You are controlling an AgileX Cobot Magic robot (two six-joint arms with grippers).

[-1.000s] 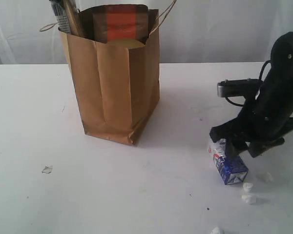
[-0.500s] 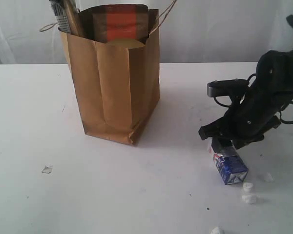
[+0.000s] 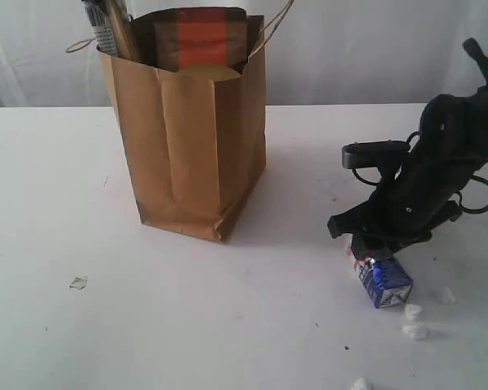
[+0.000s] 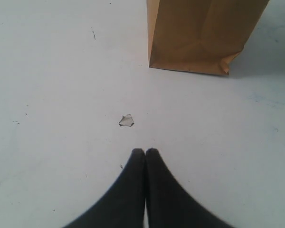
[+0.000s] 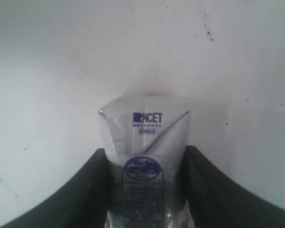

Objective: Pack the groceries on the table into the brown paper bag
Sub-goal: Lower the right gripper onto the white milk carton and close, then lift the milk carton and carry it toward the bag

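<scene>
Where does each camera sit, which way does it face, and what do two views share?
Exterior: off the arms, facing across the table at the paper bag; the right arm and right tool above the carton show.
Left wrist: wrist-mounted, facing down at table, scrap and bag's base; the shut left tool shows.
Right wrist: wrist-mounted, facing down at the carton between its fingers.
Shared: the carton, in exterior and right wrist.
</scene>
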